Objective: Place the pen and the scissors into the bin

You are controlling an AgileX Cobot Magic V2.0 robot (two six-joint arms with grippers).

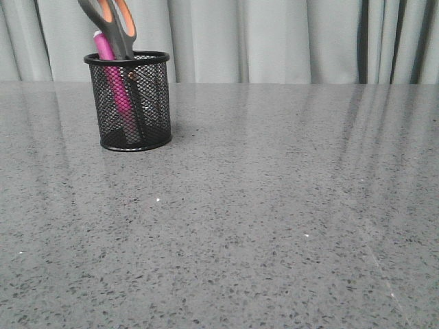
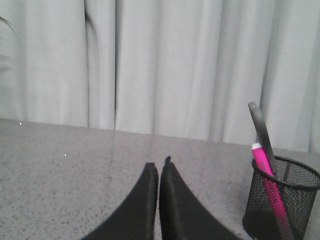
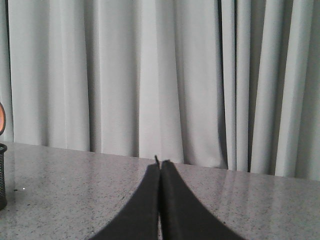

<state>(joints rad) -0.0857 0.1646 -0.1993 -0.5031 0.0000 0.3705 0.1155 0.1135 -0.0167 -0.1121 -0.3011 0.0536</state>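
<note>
The black mesh bin [image 1: 132,103] stands upright at the far left of the table. The magenta pen [image 1: 110,68] and the scissors [image 1: 115,24] stand inside it, the orange-lined handles sticking out above the rim. The left wrist view shows the bin [image 2: 280,205] with the pen [image 2: 262,165] and a dark scissor handle [image 2: 261,132] in it, off to one side of my left gripper [image 2: 159,167]. That gripper is shut and empty. My right gripper [image 3: 160,164] is shut and empty, with the bin's edge [image 3: 2,175] at the border of its view. Neither gripper shows in the front view.
The grey speckled table [image 1: 274,219] spreads wide in front and to the right of the bin. A pale pleated curtain [image 1: 274,41] hangs behind the table's far edge.
</note>
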